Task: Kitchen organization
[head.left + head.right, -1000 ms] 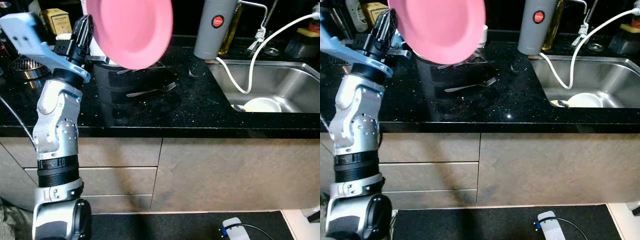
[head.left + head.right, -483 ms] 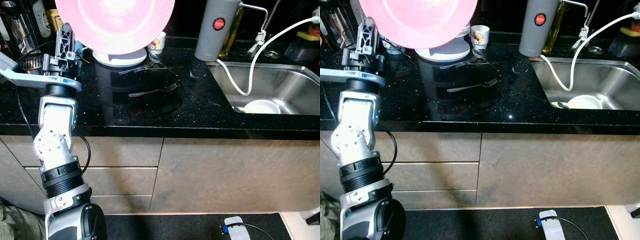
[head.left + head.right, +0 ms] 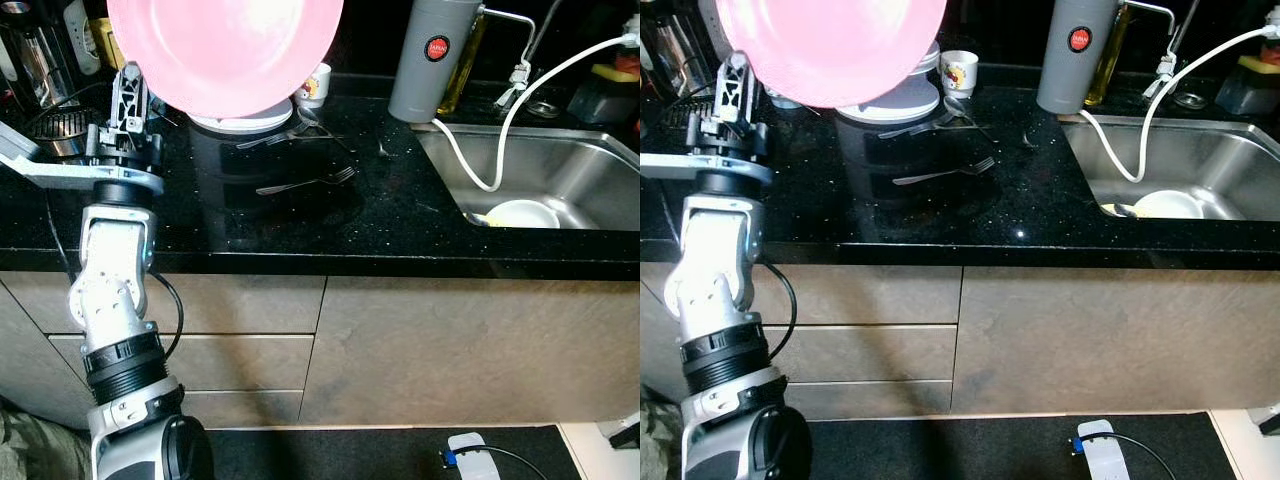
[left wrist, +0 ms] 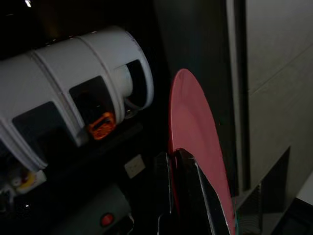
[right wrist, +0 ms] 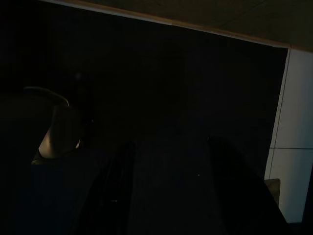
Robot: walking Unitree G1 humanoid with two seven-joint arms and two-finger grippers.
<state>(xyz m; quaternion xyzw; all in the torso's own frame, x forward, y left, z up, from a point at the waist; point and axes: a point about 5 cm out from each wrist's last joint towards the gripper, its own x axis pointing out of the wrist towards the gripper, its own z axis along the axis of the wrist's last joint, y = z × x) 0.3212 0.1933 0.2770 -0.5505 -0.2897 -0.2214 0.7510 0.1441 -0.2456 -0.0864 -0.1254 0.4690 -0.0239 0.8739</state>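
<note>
- While the pink plate (image 3: 225, 50) was held raised above the black counter (image 3: 400, 215), its rim was clamped by the left tool (image 4: 182, 161).
- A slip was judged possible from so narrow an edge grip, onto the white dishes (image 3: 245, 120) and forks (image 3: 305, 182) below.
- The right tool's (image 5: 168, 147) fingers were seen apart, idle.

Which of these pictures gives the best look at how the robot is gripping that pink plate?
The left wrist view: the left gripper pinches the plate by its rim, seen edge-on. The eye views show the plate's broad round face raised above the counter, with the fingers visible at its edge. The right wrist view is dark.
</note>
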